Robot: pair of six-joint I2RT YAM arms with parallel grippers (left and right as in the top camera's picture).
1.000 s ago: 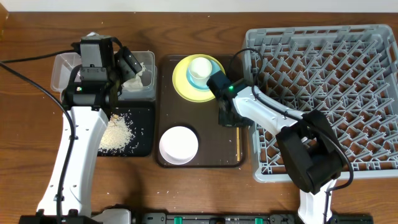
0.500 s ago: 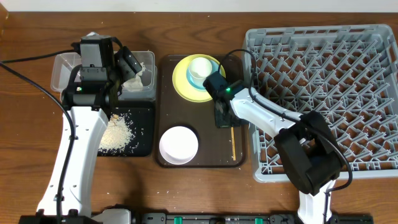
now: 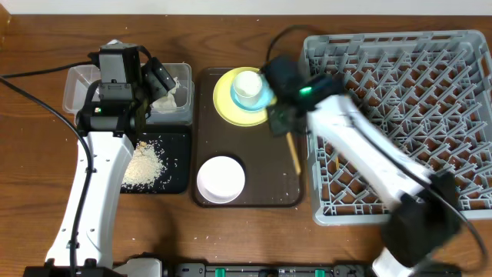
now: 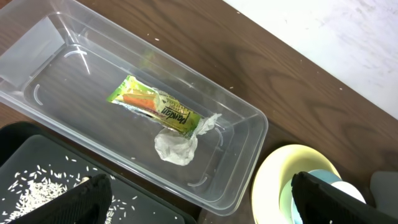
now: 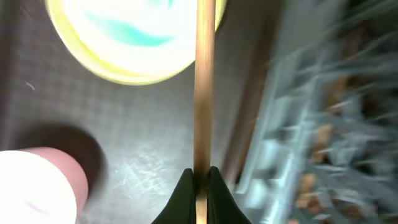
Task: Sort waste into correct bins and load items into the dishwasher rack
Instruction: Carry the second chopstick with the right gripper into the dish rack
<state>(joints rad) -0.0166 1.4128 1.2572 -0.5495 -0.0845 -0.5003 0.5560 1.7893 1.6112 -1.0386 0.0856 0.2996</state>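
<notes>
My right gripper [image 3: 283,127] [image 5: 199,180] is shut on a thin wooden chopstick [image 3: 293,154] [image 5: 204,81], which hangs tilted over the brown tray's right side, next to the grey dishwasher rack [image 3: 400,115] [image 5: 323,112]. The yellow plate [image 3: 224,104] [image 4: 273,180] carries the light blue bowl [image 3: 257,100] with the white cup [image 3: 247,83] in it. A bowl, white inside [image 3: 221,178] and pinkish outside [image 5: 31,186], stands on the tray's near end. My left gripper [image 3: 164,86] [image 4: 205,202] hangs open above the clear tub [image 3: 77,85] [image 4: 236,118], which holds the snack wrapper [image 4: 155,107] and the tissue [image 4: 176,146].
The black tray [image 3: 178,173] [image 4: 37,162] in front of the tub holds loose rice crumbs [image 3: 144,163] [image 4: 37,186]. The flat brown serving tray [image 3: 254,196] [image 5: 124,143] lies between the bins and the rack. The rack's upright pegs fill the right of the table.
My right gripper has closed on a chopstick and raised it off the brown tray, swinging toward the far side; it now tilts. The left arm has not moved.
</notes>
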